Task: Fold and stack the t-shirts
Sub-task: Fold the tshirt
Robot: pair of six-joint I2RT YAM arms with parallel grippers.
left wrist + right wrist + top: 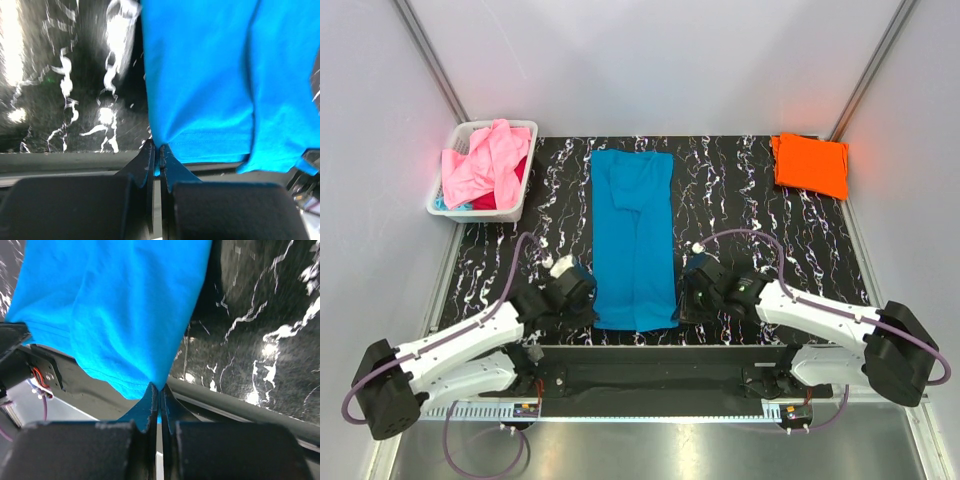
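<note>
**A:** Where is the bright teal-blue soft cloth t-shirt point(635, 240)?

**B:** It lies as a long strip down the middle of the black marbled table point(750, 210). The left gripper point(156, 150) and right gripper point(159, 389) each pinch a near hem corner.

**A:** Best way on?

**B:** Probably lift both corners level, carry them to the far end and match the edges.

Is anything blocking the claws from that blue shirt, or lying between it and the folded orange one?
Nothing visible. The left claw and right claw each pinch a near corner of the blue shirt, and only bare table lies between it and the orange shirt, far right. The basket sits far left.
</note>
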